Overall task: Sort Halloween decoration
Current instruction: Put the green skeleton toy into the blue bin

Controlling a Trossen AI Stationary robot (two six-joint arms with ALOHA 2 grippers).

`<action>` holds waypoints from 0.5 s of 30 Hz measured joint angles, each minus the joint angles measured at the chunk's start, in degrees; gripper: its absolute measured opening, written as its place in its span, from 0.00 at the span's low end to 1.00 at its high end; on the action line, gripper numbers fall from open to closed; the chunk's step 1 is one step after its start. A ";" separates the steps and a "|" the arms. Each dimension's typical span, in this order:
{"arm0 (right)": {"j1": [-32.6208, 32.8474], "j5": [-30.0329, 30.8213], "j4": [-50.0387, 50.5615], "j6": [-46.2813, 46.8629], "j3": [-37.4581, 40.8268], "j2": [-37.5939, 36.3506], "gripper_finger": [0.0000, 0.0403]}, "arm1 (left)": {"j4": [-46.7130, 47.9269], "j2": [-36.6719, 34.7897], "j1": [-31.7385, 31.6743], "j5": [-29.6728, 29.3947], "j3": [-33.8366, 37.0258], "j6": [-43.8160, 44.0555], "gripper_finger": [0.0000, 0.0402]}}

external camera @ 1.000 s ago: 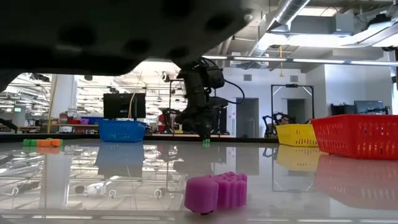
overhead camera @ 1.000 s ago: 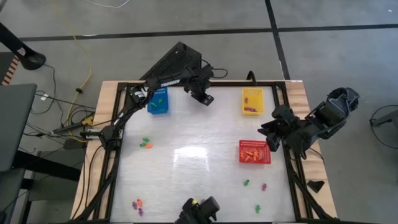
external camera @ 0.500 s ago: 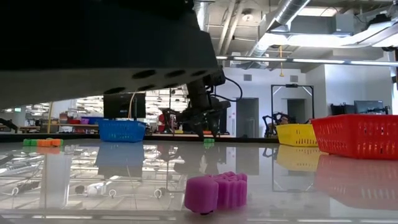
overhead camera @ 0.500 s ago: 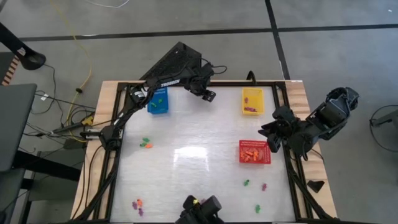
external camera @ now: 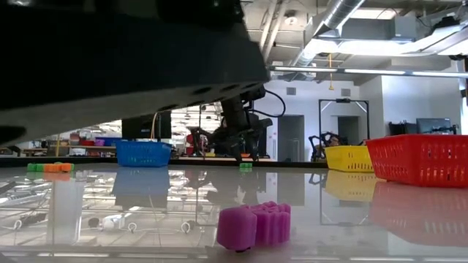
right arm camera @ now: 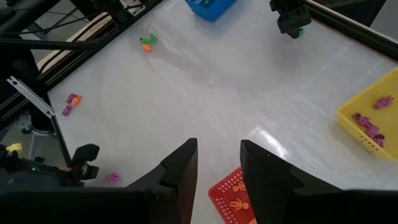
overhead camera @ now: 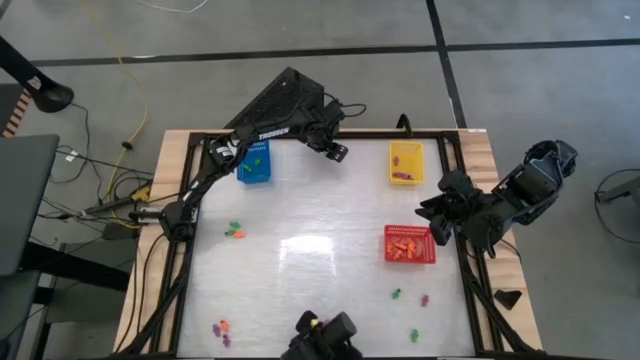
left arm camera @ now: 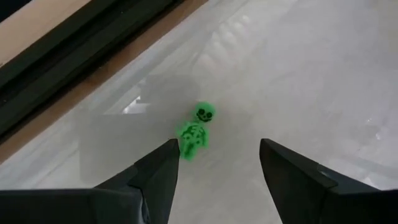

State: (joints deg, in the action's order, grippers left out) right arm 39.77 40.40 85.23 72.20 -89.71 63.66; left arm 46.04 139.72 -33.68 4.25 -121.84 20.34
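A small green skeleton piece [left arm camera: 196,130] of the Halloween decoration lies flat on the table near its far edge, also seen in the low view [external camera: 246,166]. My left gripper [left arm camera: 219,149] hovers just above it, open, a finger on either side and touching nothing. In the high view this gripper [overhead camera: 337,152] is between the blue basket [overhead camera: 254,162] and the yellow basket [overhead camera: 405,163]. My right gripper [right arm camera: 217,149] waits open above the table's right edge [overhead camera: 437,213], beside the red basket [overhead camera: 409,244].
Loose pieces lie at the left [overhead camera: 234,230], the near left [overhead camera: 221,328] and the near right [overhead camera: 423,299]. A purple piece [external camera: 254,225] lies close to the low camera. The yellow basket holds purple pieces [right arm camera: 373,127], the red one orange pieces.
My left gripper has opened and let go of the green piece, then drawn toward the far edge. The green piece stays lying on the table below it.
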 joint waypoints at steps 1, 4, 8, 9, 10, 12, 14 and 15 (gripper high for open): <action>0.00 0.00 0.00 -0.02 0.00 -0.02 0.38 | 0.02 0.00 -0.11 0.00 0.00 0.67 0.53; -0.02 0.00 0.02 -0.25 0.00 -0.02 0.38 | 0.64 0.00 -0.86 0.97 0.01 2.57 0.53; -0.02 0.00 0.02 -0.64 0.00 -0.02 0.38 | -0.10 0.00 -2.07 6.34 1.48 4.43 0.52; -0.02 0.00 0.03 -0.66 0.00 -0.02 0.38 | -0.77 0.02 -2.36 7.81 2.11 4.69 0.51; -0.02 0.00 0.05 -0.70 0.00 -0.02 0.38 | -1.44 0.04 -2.62 9.13 2.51 4.68 0.50; -0.04 0.00 0.23 -0.82 0.00 -0.02 0.38 | -3.11 0.04 -3.06 12.43 3.22 3.67 0.46; -0.03 0.02 0.61 -0.83 0.00 -0.02 0.38 | -4.21 0.04 -3.23 13.14 3.81 2.53 0.43; -0.04 0.02 0.74 -0.82 0.00 -0.04 0.38 | -4.61 0.04 -3.24 13.16 3.85 2.22 0.41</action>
State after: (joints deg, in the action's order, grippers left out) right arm 39.72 40.42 85.97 71.39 -89.71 63.61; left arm 41.43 139.76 -36.92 17.41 -117.99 22.56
